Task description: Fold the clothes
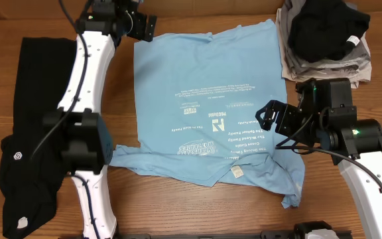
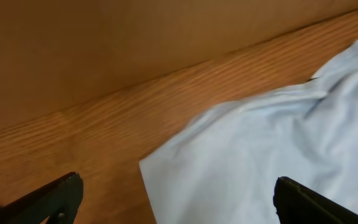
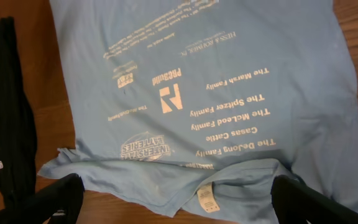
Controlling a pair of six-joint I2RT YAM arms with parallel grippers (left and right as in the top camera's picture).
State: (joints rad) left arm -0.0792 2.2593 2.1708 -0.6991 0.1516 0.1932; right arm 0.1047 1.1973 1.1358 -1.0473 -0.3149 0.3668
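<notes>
Light blue T-shirt [image 1: 204,99] being readied for folding
Spread centrally; left gripper [image 1: 143,26] being held wide at its 11 o'clock corner, right gripper [image 1: 266,115] wide at 3 o'clock; edge pinches judged next.

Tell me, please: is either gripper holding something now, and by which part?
Nothing is held. The left gripper is open over a corner of the light blue T-shirt; the right gripper is open over its right edge.

The light blue T-shirt [image 3: 229,93] lies spread on the tabletop [image 3: 36,112], white lettering up, with the black garment [image 3: 8,118] at left.
</notes>
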